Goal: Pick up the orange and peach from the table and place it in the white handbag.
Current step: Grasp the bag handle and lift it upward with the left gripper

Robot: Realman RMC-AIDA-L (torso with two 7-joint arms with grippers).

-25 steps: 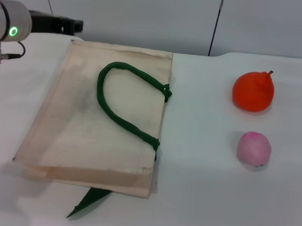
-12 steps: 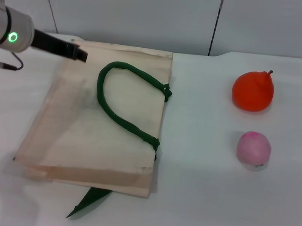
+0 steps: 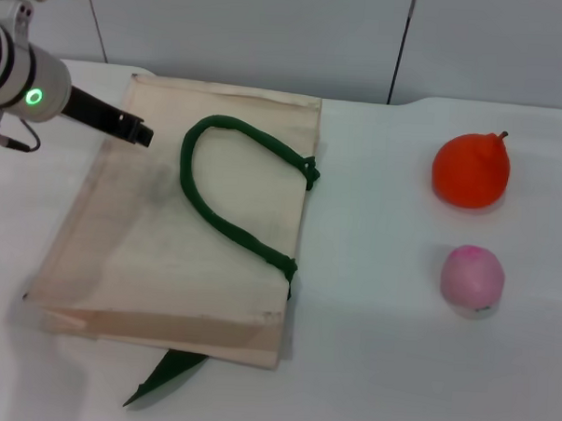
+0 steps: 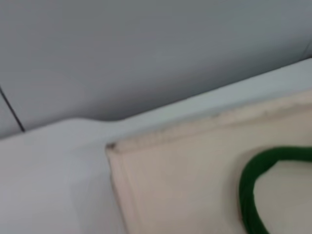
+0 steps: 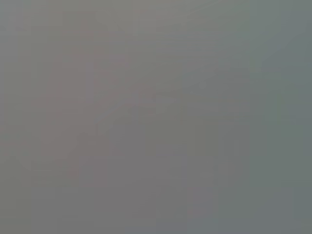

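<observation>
Beside the cream-beige white handbag (image 3: pixel 158 252) with its dark green rope handle (image 3: pixel 228 194), on the white table (image 3: pixel 377 364), sit the bright orange-red orange (image 3: pixel 470 170) with a brown stem and the pale pink peach (image 3: pixel 472 278), deeper pink on top.

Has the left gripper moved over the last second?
Yes. The left gripper has swung from beyond the white handbag's far left corner to above its far left edge, nearer the robot.

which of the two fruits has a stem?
The orange, the orange-red fruit lying farther back on the table, with a small brown stem at its pointed top. The pink peach in front of it shows none.
</observation>
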